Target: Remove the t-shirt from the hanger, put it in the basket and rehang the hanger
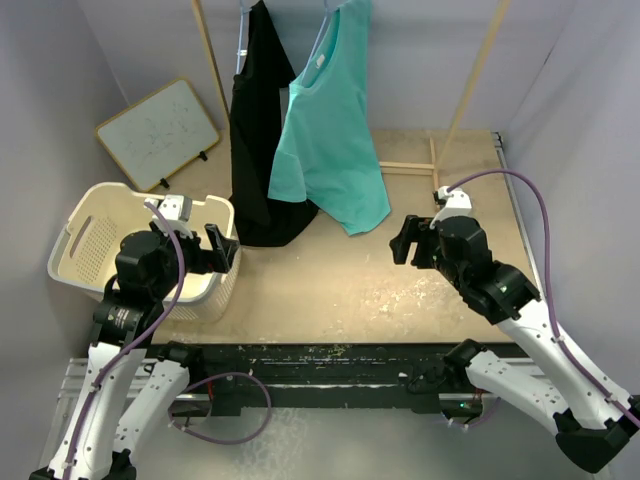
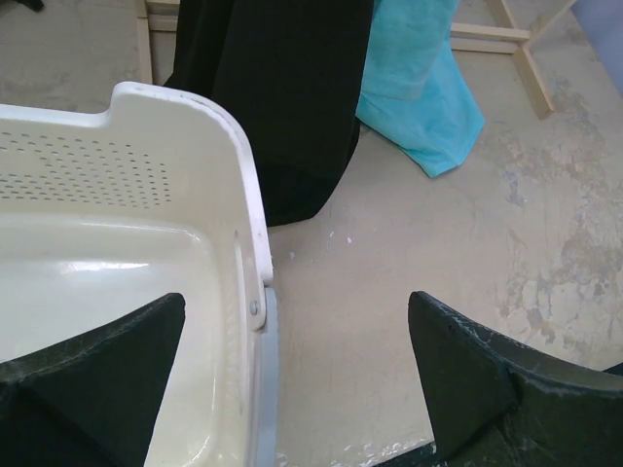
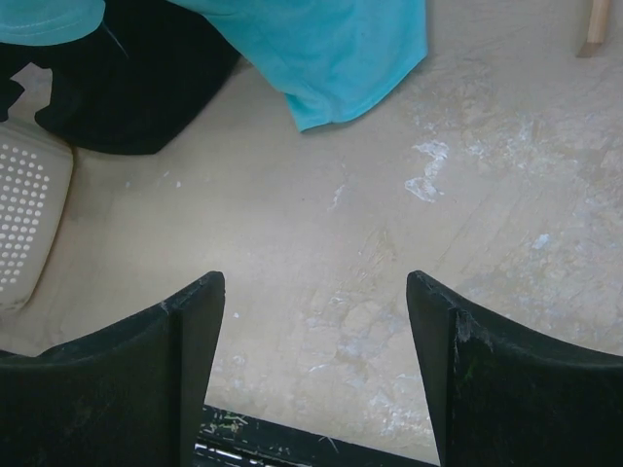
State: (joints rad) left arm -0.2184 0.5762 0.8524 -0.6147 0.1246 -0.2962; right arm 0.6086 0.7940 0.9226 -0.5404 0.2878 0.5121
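Note:
A teal t-shirt [image 1: 333, 130] hangs on a hanger from the rack at the back centre. A black garment [image 1: 257, 120] hangs just left of it, its hem on the table. The teal hem also shows in the left wrist view [image 2: 423, 88] and the right wrist view [image 3: 331, 49]. My left gripper [image 1: 225, 250] is open and empty, above the right rim of the white basket [image 1: 90, 225], well below and left of the shirts. My right gripper [image 1: 405, 240] is open and empty above the table, right of and below the teal hem.
A wooden rack's poles [image 1: 470, 75] and base bars [image 1: 405, 167] stand at the back. A small whiteboard [image 1: 158, 133] leans on the back left wall. The basket's rim [image 2: 248, 195] lies below my left fingers. Grey walls close in both sides.

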